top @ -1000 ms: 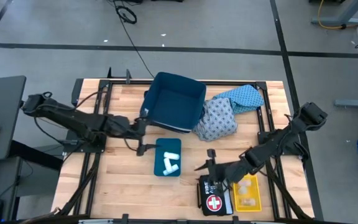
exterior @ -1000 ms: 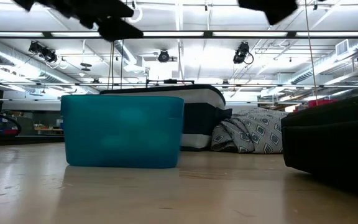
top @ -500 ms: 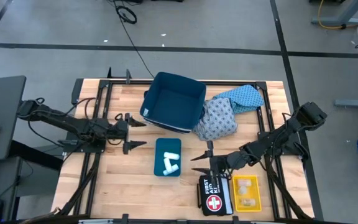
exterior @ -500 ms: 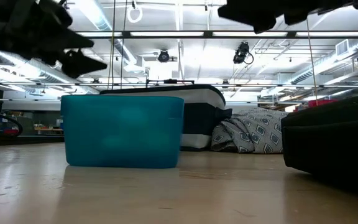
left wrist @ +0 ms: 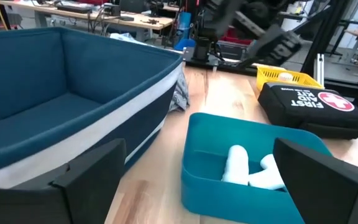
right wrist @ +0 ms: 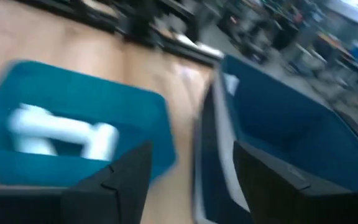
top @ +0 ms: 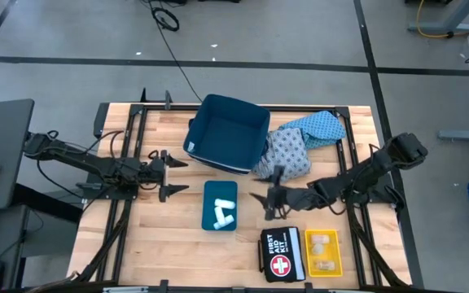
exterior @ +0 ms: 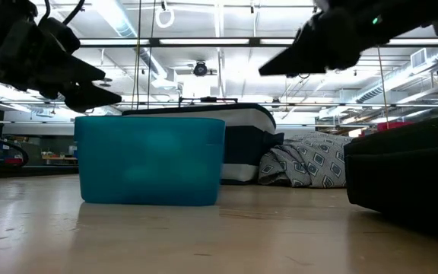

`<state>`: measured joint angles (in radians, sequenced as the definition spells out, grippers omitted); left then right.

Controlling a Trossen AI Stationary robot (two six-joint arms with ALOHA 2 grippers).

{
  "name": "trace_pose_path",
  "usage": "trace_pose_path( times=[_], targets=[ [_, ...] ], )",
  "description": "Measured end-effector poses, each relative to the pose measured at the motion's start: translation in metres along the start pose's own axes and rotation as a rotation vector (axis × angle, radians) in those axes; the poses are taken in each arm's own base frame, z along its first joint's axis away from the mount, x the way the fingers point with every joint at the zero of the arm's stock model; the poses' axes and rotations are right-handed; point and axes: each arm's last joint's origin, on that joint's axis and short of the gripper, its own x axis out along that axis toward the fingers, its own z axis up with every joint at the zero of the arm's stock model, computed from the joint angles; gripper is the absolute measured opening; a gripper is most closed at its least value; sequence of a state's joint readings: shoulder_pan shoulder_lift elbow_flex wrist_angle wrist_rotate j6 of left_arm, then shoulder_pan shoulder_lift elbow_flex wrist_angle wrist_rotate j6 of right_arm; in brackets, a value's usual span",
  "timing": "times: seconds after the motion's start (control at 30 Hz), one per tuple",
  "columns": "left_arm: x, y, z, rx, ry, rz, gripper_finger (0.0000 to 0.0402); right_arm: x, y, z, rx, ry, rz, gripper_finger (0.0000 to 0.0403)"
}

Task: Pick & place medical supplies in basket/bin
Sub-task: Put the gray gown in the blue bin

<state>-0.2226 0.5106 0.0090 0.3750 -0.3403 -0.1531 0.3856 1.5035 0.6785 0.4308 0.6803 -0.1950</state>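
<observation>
A small teal tray in the middle of the table holds white rolls, which also show in the left wrist view. A navy basket stands at the far side. Two patterned cloths lie against its right side, one grey-blue and one light-blue. My left gripper hangs open left of the tray, above the table, pointing at it. My right gripper hangs open right of the tray, near the grey-blue cloth, with nothing between its fingers.
A black first-aid kit and a yellow tray with pale packets sit at the near right. Black frame rails run along the table's left and right sides. Bare wood lies between the teal tray and each gripper.
My left gripper has drawn back from the basket toward the table's left edge and sunk lower, staying open. My right gripper has swung from above the first-aid kit toward the far edge, up to the grey-blue cloth, and turned its fingers toward the teal tray.
</observation>
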Motion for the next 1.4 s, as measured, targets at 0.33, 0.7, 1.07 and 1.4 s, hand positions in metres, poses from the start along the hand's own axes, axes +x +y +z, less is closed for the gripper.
trace_pose_path(
  times=[0.33, 0.7, 1.07, 1.4],
  targets=[
    [0.0, 0.0, -0.001, -0.001, 0.012, 0.002, 0.0398, 0.019, -0.033, -0.023, 0.168, 0.179, -0.223, 0.0244],
    [0.0, 0.0, -0.002, -0.002, 0.017, 0.002, 0.0398, 0.025, -0.046, -0.032, 0.333, 0.223, -0.299, 0.0243],
    [0.0, 0.0, -0.003, -0.011, 0.025, 0.004, 0.0398, 0.0, -0.016, -0.052, 0.154, 0.459, -0.078, 0.0243],
    [0.0, 0.0, -0.003, -0.011, 0.025, 0.004, 0.0398, -0.023, -0.01, -0.072, -0.07, 0.676, -0.042, 0.0243]
  ],
)
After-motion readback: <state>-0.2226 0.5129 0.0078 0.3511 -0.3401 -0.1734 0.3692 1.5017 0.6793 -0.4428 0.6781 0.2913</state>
